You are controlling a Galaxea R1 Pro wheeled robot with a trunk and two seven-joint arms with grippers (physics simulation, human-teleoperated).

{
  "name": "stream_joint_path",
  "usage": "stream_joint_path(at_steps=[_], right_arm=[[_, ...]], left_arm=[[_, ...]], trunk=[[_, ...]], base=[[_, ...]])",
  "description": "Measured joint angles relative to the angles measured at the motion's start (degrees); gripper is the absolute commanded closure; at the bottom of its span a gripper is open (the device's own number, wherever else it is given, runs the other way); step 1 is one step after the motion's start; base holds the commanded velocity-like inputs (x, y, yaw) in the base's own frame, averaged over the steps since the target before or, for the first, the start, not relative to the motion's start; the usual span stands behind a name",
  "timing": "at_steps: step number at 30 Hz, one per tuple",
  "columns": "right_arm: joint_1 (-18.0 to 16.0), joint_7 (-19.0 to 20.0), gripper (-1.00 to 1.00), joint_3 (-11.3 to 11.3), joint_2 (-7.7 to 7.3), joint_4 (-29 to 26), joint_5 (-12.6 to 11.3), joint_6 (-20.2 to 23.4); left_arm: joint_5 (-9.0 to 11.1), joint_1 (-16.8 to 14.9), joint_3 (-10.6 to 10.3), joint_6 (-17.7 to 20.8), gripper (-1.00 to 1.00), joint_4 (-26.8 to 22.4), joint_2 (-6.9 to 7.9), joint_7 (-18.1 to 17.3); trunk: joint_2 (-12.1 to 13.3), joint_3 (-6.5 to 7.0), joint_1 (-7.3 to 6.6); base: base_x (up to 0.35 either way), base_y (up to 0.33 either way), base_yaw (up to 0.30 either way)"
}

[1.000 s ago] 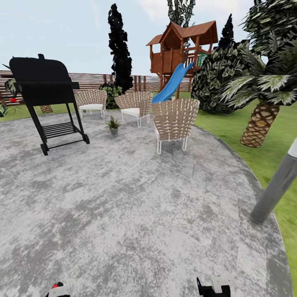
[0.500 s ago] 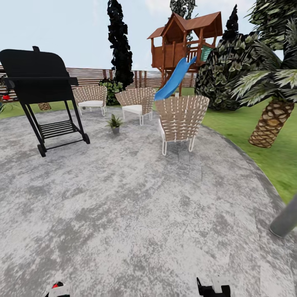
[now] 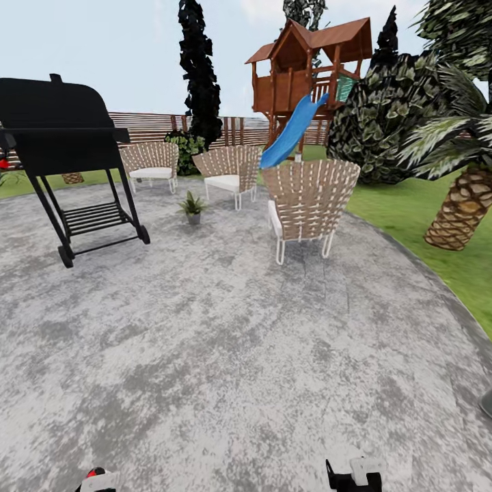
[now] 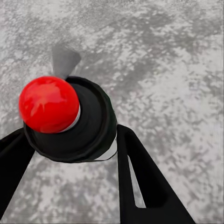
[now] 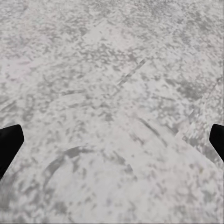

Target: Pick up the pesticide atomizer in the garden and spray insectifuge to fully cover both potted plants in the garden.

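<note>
No readable text, label, brand, number or sign anywhere: none on the black grill (image 3: pixel 65 130), the wicker chairs (image 3: pixel 309 201), the wooden play tower (image 3: pixel 307 65), the slatted fence (image 3: pixel 150 128), nor the stone patio (image 3: pixel 225 355).

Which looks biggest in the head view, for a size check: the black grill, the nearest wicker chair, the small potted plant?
1. Black wheeled grill, largest.
2. Nearest brown wicker chair, clearly smaller.
3. Small green potted plant in a grey pot, far smallest.
The plant stands farther away, so part of its smallness may be distance.
</note>
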Motion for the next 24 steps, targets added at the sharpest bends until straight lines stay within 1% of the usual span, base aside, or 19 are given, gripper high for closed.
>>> stream_joint_path(at_steps=[22,24], right_arm=[[0.00,0.00,-1.00,0.00,0.09,0.00,0.00,0.00],[0.00,0.00,-1.00,0.00,0.09,0.00,0.00,-0.03]], left_arm=[[0.00,0.00,-0.01,0.00,1.00,0.00,-0.08,-0.05],[0.00,0.00,-0.01,0.00,1.00,0.00,-0.07,-0.05]], trunk=[[0.00,0.00,0.00],[0.00,0.00,0.00]], base=[[0.314,0.141,0.000],[0.314,0.139,0.083]])
